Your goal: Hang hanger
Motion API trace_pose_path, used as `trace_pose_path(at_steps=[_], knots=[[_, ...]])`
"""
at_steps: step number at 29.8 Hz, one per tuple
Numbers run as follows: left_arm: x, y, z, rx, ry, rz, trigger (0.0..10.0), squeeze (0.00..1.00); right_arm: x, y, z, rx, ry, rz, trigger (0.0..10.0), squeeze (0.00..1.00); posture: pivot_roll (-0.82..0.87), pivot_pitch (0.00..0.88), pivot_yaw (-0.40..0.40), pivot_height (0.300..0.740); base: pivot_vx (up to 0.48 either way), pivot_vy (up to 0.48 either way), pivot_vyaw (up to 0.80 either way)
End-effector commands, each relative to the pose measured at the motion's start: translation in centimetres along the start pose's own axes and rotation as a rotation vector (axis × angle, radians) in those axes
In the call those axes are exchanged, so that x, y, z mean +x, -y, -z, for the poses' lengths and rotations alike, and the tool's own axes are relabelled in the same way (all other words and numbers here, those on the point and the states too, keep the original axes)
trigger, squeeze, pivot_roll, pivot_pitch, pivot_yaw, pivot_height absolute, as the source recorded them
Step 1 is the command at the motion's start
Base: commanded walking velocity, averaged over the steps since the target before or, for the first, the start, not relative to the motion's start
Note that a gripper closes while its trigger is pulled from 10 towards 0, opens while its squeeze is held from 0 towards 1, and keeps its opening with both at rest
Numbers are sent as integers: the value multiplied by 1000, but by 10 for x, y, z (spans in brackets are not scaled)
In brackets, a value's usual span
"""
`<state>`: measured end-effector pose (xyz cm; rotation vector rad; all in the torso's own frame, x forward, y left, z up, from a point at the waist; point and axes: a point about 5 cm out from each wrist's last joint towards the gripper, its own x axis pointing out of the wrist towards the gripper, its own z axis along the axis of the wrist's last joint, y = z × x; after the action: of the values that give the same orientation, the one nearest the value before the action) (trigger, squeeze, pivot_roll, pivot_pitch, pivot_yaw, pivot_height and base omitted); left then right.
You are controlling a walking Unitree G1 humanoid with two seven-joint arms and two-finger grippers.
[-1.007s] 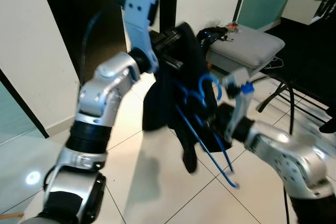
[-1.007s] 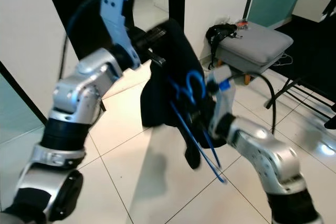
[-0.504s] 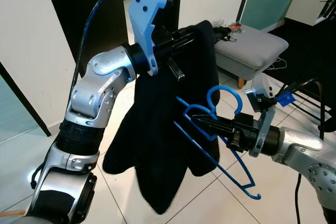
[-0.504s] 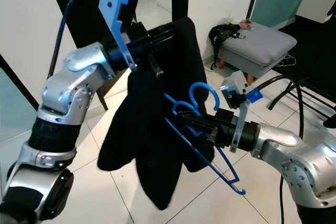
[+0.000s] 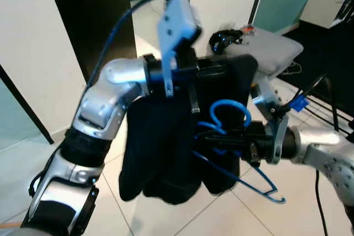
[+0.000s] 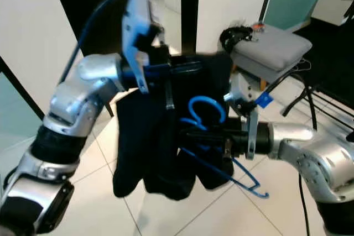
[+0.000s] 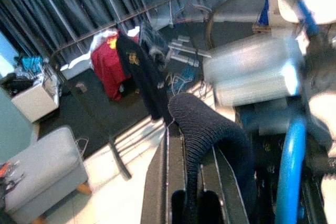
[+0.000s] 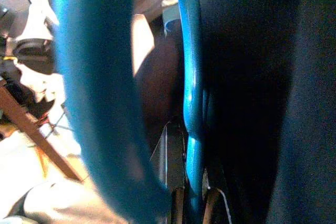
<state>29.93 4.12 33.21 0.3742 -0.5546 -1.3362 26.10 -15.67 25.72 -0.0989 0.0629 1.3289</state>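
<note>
Compared with half a second ago, we have swung our left arm across so the black garment (image 5: 177, 136) now hangs squarely behind the blue hanger (image 5: 229, 136), and the hanger has levelled out, its hook nearly upright against the cloth. We judge this to mean the two are being lined up so the garment can go onto the hanger before anything gets hung; the rail is not yet in reach.

Our left gripper (image 5: 221, 71) has its fingers pressed together on the garment's top fold, the cloth draped over them. Our right gripper (image 5: 213, 137) is clamped on the hanger near the base of the hook, to the right of and lower than the left one.

The garment looks like a thick, ribbed knit, matte and limp, falling in three soft lobes. The hanger is thin, glossy plastic, rigid, with a round hook and a long sloping arm reaching right and near.

Far right sits a grey padded stool (image 5: 265, 45) on the pale glossy tile floor (image 5: 33, 164).
</note>
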Motion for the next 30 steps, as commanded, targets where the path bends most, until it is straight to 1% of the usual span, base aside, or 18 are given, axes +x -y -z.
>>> trace_pose_path(at_steps=[1, 2, 3, 4, 7, 13, 14, 15, 17, 18, 19, 22, 23, 24, 25, 26, 29, 30], knots=[[-5, -6, 8, 22, -64, -47, 10000, 0, 2, 1, -4, -34, 33, -5, 10000, 0, -14, 65, 2, 740, 0, 0, 0], [-8, -14, 12, 14, -100, -105, 10000, 745, 2, 2, -7, -44, 56, 6, 10000, 0, -12, 64, 4, 740, 0, 0, 0], [-8, -14, 12, 14, -100, -105, 10000, 745, 2, 2, -7, -44, 56, 6, 10000, 0, -12, 64, 4, 740, 0, 0, 0], [-12, -24, 17, -8, -138, -181, 10000, 1000, 3, 3, -10, -55, 88, 14, 10000, 0, -9, 63, 5, 740, 0, 0, 0], [-11, -27, 15, 7, -147, -206, 10000, 1000, 5, 3, -13, -63, 116, 12, 10000, 0, -9, 63, 4, 740, 0, 0, 0], [-10, -34, 4, 61, -111, -241, 10000, 1000, 7, 5, -15, -80, 154, 15, 10000, 0, -9, 58, 6, 740, 0, 0, 0], [-18, -52, -11, 114, -70, -349, 10000, 1000, 7, 6, -16, -81, 182, 41, 10000, 0, -10, 57, 5, 740, 0, 0, 0], [-22, -58, -17, 132, -53, -396, 10000, 1000, 6, 6, -16, -82, 191, 51, 10000, 0, -10, 57, 5, 740, 0, 0, 0], [-36, -76, -36, 160, 6, -509, 10000, 1000, 2, 10, -16, -80, 218, 106, 10000, 0, -9, 56, 5, 740, 0, 0, 0], [-36, -76, -36, 160, 6, -509, 10000, 1000, 2, 10, -16, -80, 218, 106, 10000, 0, -9, 56, 5, 740, 0, 0, 0], [-50, -86, -52, 156, 71, -578, 10000, 1000, -4, 15, -15, -77, 241, 169, 10000, 0, -7, 58, 7, 740, 0, 0, 0], [-56, -89, -58, 148, 97, -598, 10000, 1000, -8, 17, -15, -75, 248, 201, 10000, 0, -7, 58, 6, 740, 0, 0, 0], [-65, -91, -64, 131, 121, -610, 10000, 1000, -13, 21, -14, -72, 260, 241, 10000, 0, -5, 60, 4, 740, 0, 0, 0], [-65, -91, -64, 131, 121, -610, 10000, 1000, -13, 21, -14, -72, 260, 241, 10000, 0, -5, 60, 4, 740, 0, 0, 0], [-72, -92, -68, 121, 134, -610, 10000, 1000, -17, 23, -14, -72, 270, 273, 10000, 0, -5, 60, 4, 740, 0, 0, 0], [-81, -89, -69, 100, 130, -589, 10000, 1000, -23, 26, -16, -74, 292, 310, 10000, 0, -2, 62, 3, 740, 0, 0, 0], [-87, -83, -66, 92, 115, -546, 10000, 1000, -29, 29, -19, -76, 310, 338, 10000, 0, -2, 66, 1, 740, 0, 0, 0], [-89, -78, -60, 74, 96, -523, 10000, 1000, -33, 31, -20, -80, 316, 351, 10000, 0, 3, 69, -1, 740, 0, 0, 0]])
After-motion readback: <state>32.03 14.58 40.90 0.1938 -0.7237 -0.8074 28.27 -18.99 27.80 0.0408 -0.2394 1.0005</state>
